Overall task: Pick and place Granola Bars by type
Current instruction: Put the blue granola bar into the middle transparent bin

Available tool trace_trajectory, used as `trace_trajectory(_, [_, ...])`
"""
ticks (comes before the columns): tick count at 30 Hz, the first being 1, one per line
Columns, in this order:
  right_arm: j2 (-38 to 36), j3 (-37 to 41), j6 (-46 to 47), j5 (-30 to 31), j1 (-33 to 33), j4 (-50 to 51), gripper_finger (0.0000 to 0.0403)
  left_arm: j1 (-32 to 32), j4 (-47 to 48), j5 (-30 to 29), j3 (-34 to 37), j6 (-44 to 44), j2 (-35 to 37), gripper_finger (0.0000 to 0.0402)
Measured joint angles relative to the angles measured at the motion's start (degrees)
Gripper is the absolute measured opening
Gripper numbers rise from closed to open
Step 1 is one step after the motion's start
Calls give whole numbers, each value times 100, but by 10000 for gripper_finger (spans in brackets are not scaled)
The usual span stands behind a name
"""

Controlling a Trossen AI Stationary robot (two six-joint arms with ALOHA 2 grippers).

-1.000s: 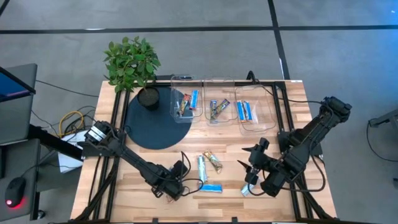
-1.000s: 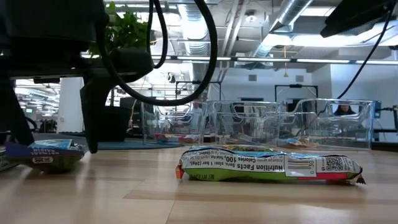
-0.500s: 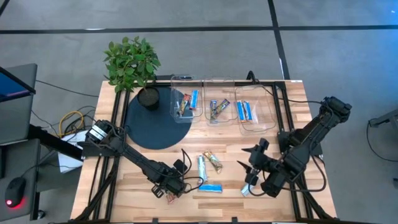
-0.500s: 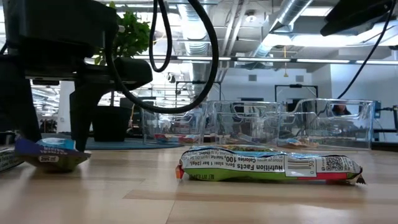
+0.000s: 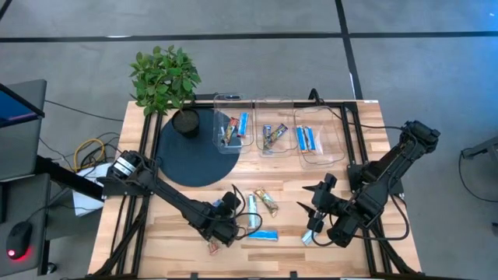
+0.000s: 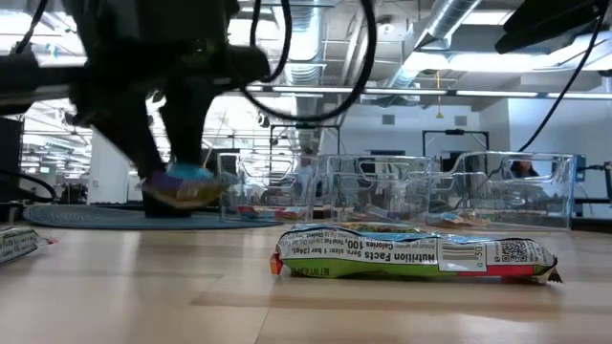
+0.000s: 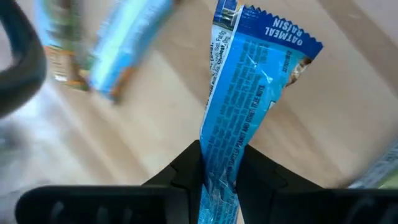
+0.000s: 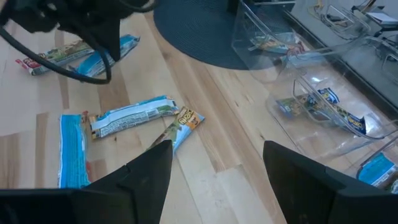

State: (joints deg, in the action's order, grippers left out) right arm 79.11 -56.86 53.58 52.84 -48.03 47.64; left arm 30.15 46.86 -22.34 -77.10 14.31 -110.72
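Left gripper [image 7: 219, 171] was clamped on a blue granola bar [image 7: 249, 99], lifted off the table [image 5: 179, 214] around 7 o'clock. Right gripper [image 8: 214, 155] sat spread wide at 5 o'clock, empty.

Bare wood [image 5: 171, 214] L of bars [image 5: 257, 214]; tubs [image 5: 268, 128] line far edge.

Left arm: reaches from the table's left edge across to its front middle, stretched low over the wood.
Left gripper [image 5: 232, 227]: lifted clear of the table in the low view, fingers [image 7: 186, 177] clamped together on a blue bar [image 7: 249, 106] that sticks out beyond the tips.
Right arm: comes in from the table's right edge, folded toward the front right.
Right gripper [image 8: 214, 158]: high above the table, fingers [image 8: 149, 168] spread apart, holding nothing.
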Motion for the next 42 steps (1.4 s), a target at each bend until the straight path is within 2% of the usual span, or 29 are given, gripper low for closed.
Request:
trace_trajectory(3, [0, 0, -4, -4, 0, 2, 244, -7, 89, -705, -284, 478, 9, 69])
trace_trajectory(6, [0, 0, -4, -7, 0, 2, 244, -94, 52, -1748, -502, 1237, 13, 69])
trace_trajectory(10, [0, 0, -4, -20, -68, 3, 244, -472, -147, -2871, -801, 2248, 20, 69])
trace_trajectory(13, [0, 0, -3, -21, -194, 4, 244, -988, -395, -3067, -1032, 2850, 22, 69])
trace_trajectory(15, [0, 0, -4, -20, -295, 4, 244, -1365, -898, -3057, -1124, 3274, 22, 69])
trace_trajectory(18, [0, 0, -2, -15, -439, 4, 244, -1913, -1866, -2853, -1200, 4105, 25, 69])
trace_trajectory(23, [0, 0, 0, -8, -625, 2, 244, -2737, -3409, -2075, -1217, 5359, 26, 69])
trace_trajectory(27, [0, 0, 0, -9, -742, -2, 244, -3307, -3980, -1256, -1222, 5805, 31, 69])
trace_trajectory(33, [0, 0, 0, -4, -866, -17, 244, -3991, -4020, -36, -1222, 5541, -2, 70])
trace_trajectory(40, [0, 2, 1, -4, -897, -15, 244, -4386, -4140, 663, -1226, 4939, -200, 70])
trace_trajectory(42, [0, 2, 1, -4, -894, -14, 244, -4434, -4166, 664, -1230, 4948, -279, 70])
